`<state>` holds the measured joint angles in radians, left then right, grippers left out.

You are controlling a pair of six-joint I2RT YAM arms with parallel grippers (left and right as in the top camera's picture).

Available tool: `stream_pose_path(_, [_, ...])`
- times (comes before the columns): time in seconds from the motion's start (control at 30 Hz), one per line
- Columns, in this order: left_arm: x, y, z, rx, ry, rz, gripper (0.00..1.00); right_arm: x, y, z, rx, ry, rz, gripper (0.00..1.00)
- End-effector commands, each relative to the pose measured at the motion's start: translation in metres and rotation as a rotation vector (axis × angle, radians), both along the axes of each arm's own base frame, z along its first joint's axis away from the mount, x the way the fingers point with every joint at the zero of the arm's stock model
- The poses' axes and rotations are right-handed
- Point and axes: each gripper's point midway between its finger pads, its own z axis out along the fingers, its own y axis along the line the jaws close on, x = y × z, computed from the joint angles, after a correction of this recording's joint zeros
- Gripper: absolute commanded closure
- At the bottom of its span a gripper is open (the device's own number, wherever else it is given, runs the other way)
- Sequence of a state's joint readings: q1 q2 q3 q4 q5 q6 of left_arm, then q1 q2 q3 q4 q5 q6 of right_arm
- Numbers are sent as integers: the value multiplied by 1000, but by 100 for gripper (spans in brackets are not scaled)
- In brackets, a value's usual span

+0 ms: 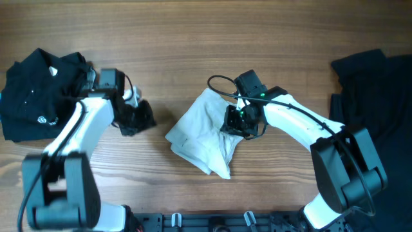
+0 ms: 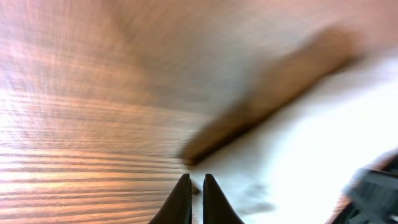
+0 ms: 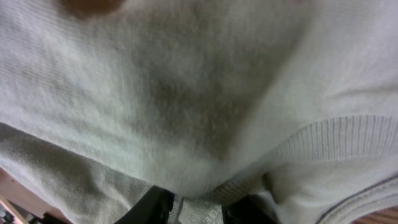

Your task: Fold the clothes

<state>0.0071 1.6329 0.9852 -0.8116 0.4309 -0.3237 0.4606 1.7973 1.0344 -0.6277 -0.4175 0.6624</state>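
Note:
The cream T-shirt [image 1: 203, 135] lies crumpled in a heap at the table's middle. My right gripper [image 1: 235, 121] is at the heap's right edge. In the right wrist view its fingers [image 3: 202, 208] are partly open on a ribbed edge of the T-shirt [image 3: 186, 93], which fills that view. My left gripper [image 1: 132, 119] is over bare wood, left of the heap and apart from it. In the blurred left wrist view its fingers [image 2: 196, 186] are shut with nothing between them, and the T-shirt [image 2: 311, 137] shows at the right. A black garment with a small white logo [image 1: 38, 93] lies at the far left.
Another black garment [image 1: 376, 84] lies spread at the right edge of the wooden table [image 1: 193, 38]. The right arm's cable [image 1: 215, 80] loops above the heap.

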Motion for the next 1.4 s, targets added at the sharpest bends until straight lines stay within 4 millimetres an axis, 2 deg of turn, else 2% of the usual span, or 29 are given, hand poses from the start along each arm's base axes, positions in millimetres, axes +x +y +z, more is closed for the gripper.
stream_pose_path(0.0, [31,-16,73,-51,-291,-111,59,5,2,23,35,-134,148,67])
stream_pose_path(0.03, [32,-22,80,-55,-321,-127,37,12,-11,35,-33,-200,129,66])
stream_pose_path(0.07, [32,-25,80,-57,-322,-137,25,16,-18,43,-68,-234,112,64])
stream_pose_path(0.1, [31,-32,77,-71,-320,-164,19,19,-22,57,-79,-284,101,64])
stream_pose_path(0.13, [29,-51,76,-132,-361,-288,18,19,-22,72,-64,-321,96,64])
stream_pose_path(0.17, [29,-64,72,-167,-389,-374,17,17,-23,79,-58,-325,83,64])
stream_pose_path(0.23, [34,-75,49,-176,-370,-438,16,11,-25,79,-56,-282,34,64])
stream_pose_path(0.3, [33,-91,27,-271,-364,-532,15,8,-26,70,-66,-242,11,64])
stream_pose_path(0.4, [30,-96,-11,-310,-328,-602,14,1,-21,48,-58,-139,-2,64])
stream_pose_path(0.47, [27,-99,-24,-318,-326,-649,15,-6,-13,33,-24,-64,12,64])
stream_pose_path(0.5, [22,-106,-28,-323,-322,-682,17,-9,-11,23,-22,-21,12,64])
stream_pose_path(0.57, [17,-113,-28,-324,-316,-706,25,-8,-11,16,-28,-8,5,65])
stream_pose_path(0.63, [14,-113,-25,-326,-290,-694,43,2,-4,20,4,-106,116,71])
stream_pose_path(0.67, [16,-109,-20,-324,-272,-665,50,6,-2,23,12,-155,171,78])
stream_pose_path(0.7, [24,-101,-6,-319,-265,-625,55,11,0,29,22,-220,243,81])
stream_pose_path(0.77, [40,-85,20,-291,-279,-557,56,19,5,43,43,-307,332,82])
stream_pose_path(0.8, [49,-77,40,-278,-315,-537,59,21,15,54,99,-366,397,82])
stream_pose_path(0.83, [58,-67,65,-267,-352,-498,58,23,29,66,186,-414,441,82])
stream_pose_path(0.9, [63,-52,96,-249,-407,-458,54,25,43,75,268,-446,458,86])
stream_pose_path(0.97, [57,-40,119,-243,-428,-403,54,28,51,72,282,-466,471,89])
stream_pose_path(1.03, [42,-38,133,-240,-420,-395,72,35,55,60,275,-449,437,89])
stream_pose_path(1.07, [32,-39,139,-240,-406,-396,78,43,52,45,241,-415,370,90])
stream_pose_path(1.13, [22,-40,140,-233,-369,-389,87,56,44,12,166,-322,210,90])
stream_pose_path(1.17, [16,-38,132,-204,-313,-361,87,56,35,-8,126,-238,105,91])
stream_pose_path(1.23, [5,-37,111,-169,-217,-314,86,45,3,-43,32,-9,-141,96])
stream_pose_path(1.3, [-6,-45,93,-183,-155,-297,84,36,-22,-48,-8,82,-205,96])
stream_pose_path(1.33, [-21,-57,72,-190,-116,-329,83,31,-33,-43,-24,113,-219,96])
stream_pose_path(1.37, [-29,-66,58,-195,-91,-334,83,28,-36,-37,-26,119,-218,96])
